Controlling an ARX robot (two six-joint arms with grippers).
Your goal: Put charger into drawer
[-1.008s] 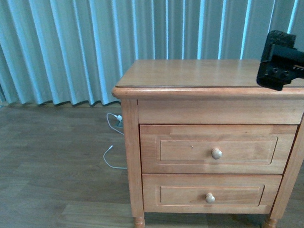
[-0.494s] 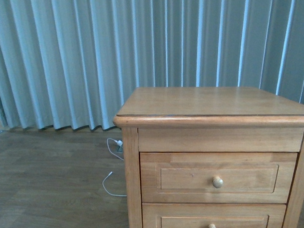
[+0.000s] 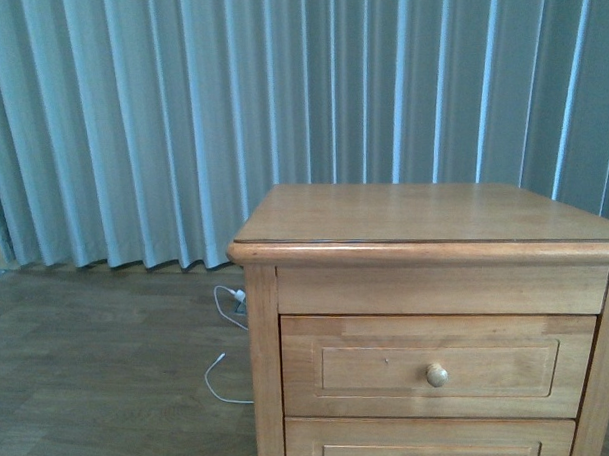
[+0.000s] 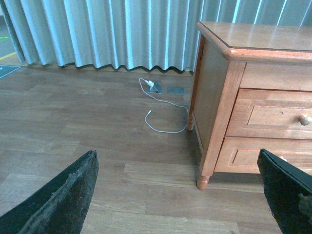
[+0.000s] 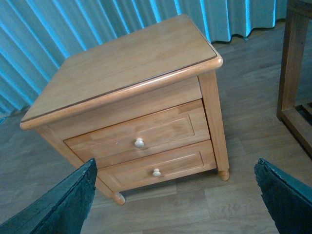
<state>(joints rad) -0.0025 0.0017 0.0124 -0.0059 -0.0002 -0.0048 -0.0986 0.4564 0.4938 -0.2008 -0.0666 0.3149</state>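
The charger lies on the floor left of the cabinet. The wooden cabinet (image 3: 414, 219) stands before me with a bare top. Its upper drawer (image 3: 380, 370) is closed, round knob (image 3: 437, 374) in the middle; it also shows in the left wrist view (image 4: 273, 114) and the right wrist view (image 5: 163, 130). My left gripper (image 4: 176, 156) is open and empty above the wooden floor, off the cabinet's left front corner. My right gripper (image 5: 175, 163) is open and empty, high in front of the cabinet. Neither gripper shows in the front view.
The charger, a thin white cable with a white plug (image 4: 165, 124), lies on the floor left of the cabinet, also in the front view (image 3: 225, 376). The shorter lower drawer (image 5: 158, 170) is closed. Curtains (image 3: 181, 122) hang behind. Another wooden frame (image 5: 295, 73) stands to the cabinet's right.
The cabinet has dropped lower in the front view, cutting off the lower drawer. The right gripper that hung over the cabinet's top right corner has left that view.
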